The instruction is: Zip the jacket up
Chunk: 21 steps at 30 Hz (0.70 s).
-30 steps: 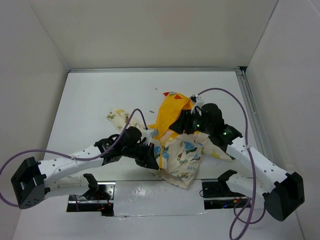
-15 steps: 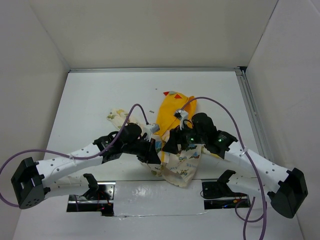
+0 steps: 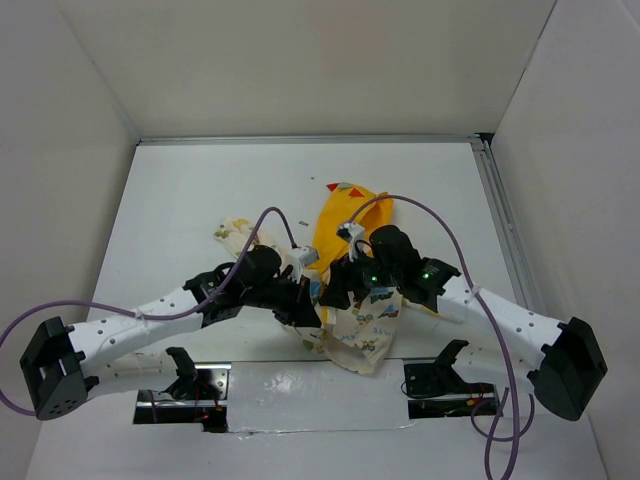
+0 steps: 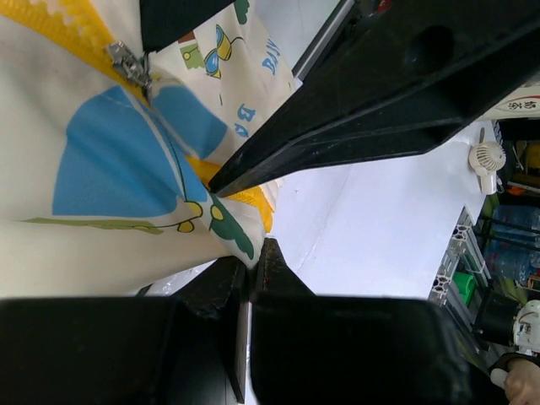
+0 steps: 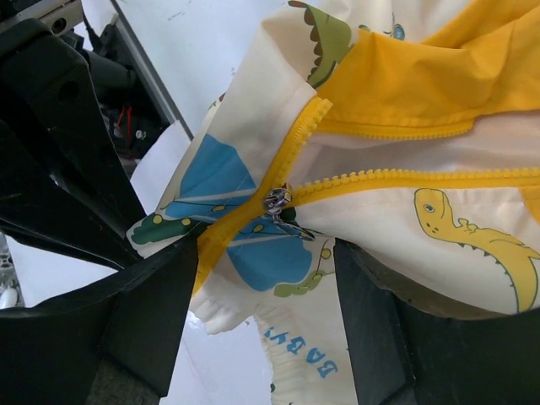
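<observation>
The jacket (image 3: pixel 362 328) lies crumpled mid-table, cream with cartoon prints, its yellow lining (image 3: pixel 343 218) turned up toward the back. My left gripper (image 3: pixel 304 304) is shut on the jacket's bottom hem (image 4: pixel 228 228), right beside the yellow zipper's lower end. In the left wrist view the metal zipper slider (image 4: pixel 126 61) sits up the tape from my left gripper (image 4: pixel 251 253). My right gripper (image 5: pixel 263 249) stands open with its fingers (image 5: pixel 156 304) on either side of the slider (image 5: pixel 276 202), not touching it. Above the slider the two yellow zipper rows spread apart.
A cream sleeve (image 3: pixel 236 235) trails to the left behind my left arm. White walls enclose the table, with a metal rail (image 3: pixel 505 230) along the right edge. Both arms crowd together over the jacket's lower front, and the left gripper's black body (image 5: pixel 59 169) sits close beside my right fingers.
My right gripper has opened and moved left and nearer, from the yellow lining to the zipper's lower end beside the left gripper. The cream front panel stayed about where it was. The left gripper kept its hold.
</observation>
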Each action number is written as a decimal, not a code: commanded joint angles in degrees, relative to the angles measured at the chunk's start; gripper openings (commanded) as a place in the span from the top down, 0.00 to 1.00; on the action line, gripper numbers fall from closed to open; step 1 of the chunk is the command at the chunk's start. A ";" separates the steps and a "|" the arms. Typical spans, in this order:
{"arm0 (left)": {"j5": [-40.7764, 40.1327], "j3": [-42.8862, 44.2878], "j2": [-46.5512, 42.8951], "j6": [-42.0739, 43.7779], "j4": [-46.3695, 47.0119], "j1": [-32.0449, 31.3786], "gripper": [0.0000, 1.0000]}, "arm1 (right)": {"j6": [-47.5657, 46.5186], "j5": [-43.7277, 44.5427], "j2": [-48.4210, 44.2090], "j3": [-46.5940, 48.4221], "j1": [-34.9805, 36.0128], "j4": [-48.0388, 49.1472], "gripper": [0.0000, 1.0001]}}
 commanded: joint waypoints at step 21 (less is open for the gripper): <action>4.04 -5.01 -8.15 7.48 10.21 0.24 1.00 | -1.18 -16.38 -0.59 0.01 -4.44 6.62 0.54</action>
